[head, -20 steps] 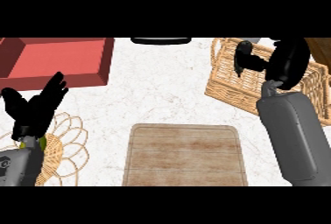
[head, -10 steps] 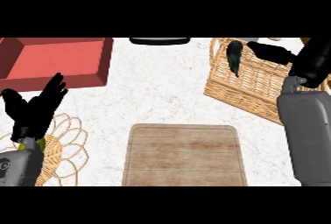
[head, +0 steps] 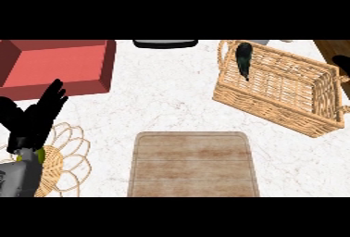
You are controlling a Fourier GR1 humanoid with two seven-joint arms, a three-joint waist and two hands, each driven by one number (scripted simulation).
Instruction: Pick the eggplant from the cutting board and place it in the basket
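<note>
The cutting board sits nearest me at 6 o'clock. Its top is bare, so there is nothing on it to pick up. At 8 o'clock my left hand rests above a woven mat. Its fingers are straight and spread, pointing up, and it holds nothing. I think it is parked there to keep out of the way. A bit of yellow-green peeks out by its wrist, and I cannot tell what it is. Farther off, at 10 o'clock, is a red tray, cut off by the edge. At 2 o'clock stands the basket. The eggplant is inside it, in the far left corner, so the job looks done to me. I cannot tell if it lies flat or leans on the wall. A small dark bit at the edge past the basket may be my right hand. So little shows that I cannot tell how it is held. At 12 o'clock a black thing is mostly cut off.
</note>
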